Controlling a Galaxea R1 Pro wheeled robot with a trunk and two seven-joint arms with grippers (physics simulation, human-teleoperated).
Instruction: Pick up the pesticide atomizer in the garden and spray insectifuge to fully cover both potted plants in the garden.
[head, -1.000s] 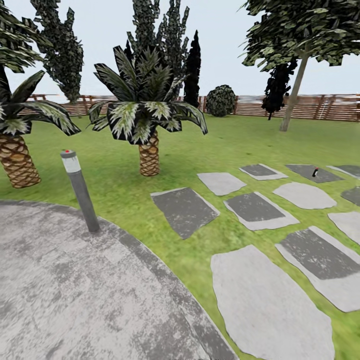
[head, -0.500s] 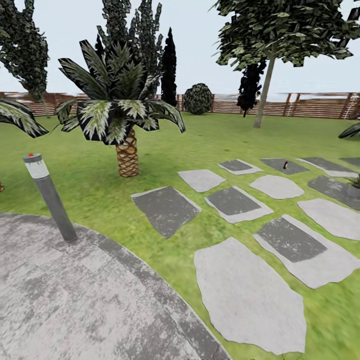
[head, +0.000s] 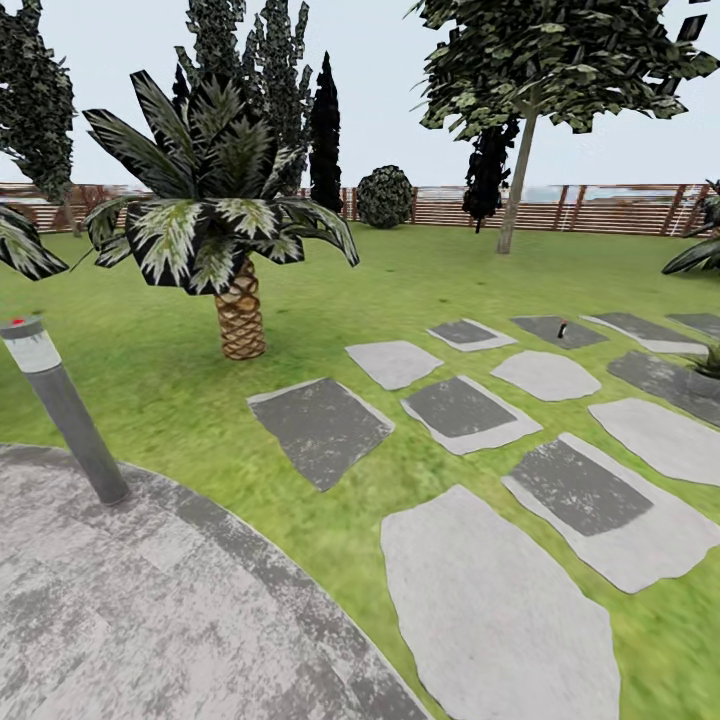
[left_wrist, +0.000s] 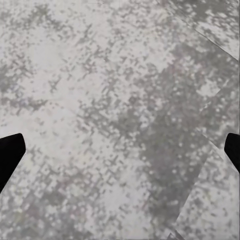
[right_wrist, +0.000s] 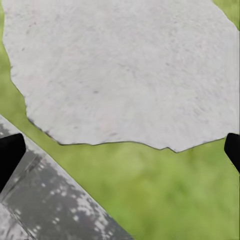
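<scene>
Pesticide atomizer, the slim dark bottle with a pale head (head: 562, 330), stands upright far off to your right in the head view, on one dark grey paving slab (head: 558, 329) in the back row of stones; it is too small to read any label. One low rosette of pointed olive-green leaves (head: 711, 358) shows at the right edge of that view, cut by the frame, on a dark grey stone; its grey pot can be made out.

You are looking over a green lawn (head: 300, 300) closed at the back by one brown horizontal-slat wooden fence (head: 600, 210). About a dozen flat stepping stones, some pale grey and some dark grey, lie in loose rows across the grass, the nearest being a large pale slab (head: 500, 610). One broad curved grey stone patio (head: 150, 610) lies under you at the left. One grey lamp post with a red top (head: 62, 410) leans at its edge. One trunked palm with striped fronds (head: 235, 240) stands on the grass behind it, and one round dark bush (head: 385, 197) sits against the fence.

In the left wrist view, your left gripper (left_wrist: 120, 152) hangs over the mottled patio with two dark fingertips (left_wrist: 10, 152) at opposite edges, jaws spread wide and holding nothing. In the right wrist view, your right gripper (right_wrist: 120, 152) is likewise released and empty, above the pale slab, grass and patio edge.
</scene>
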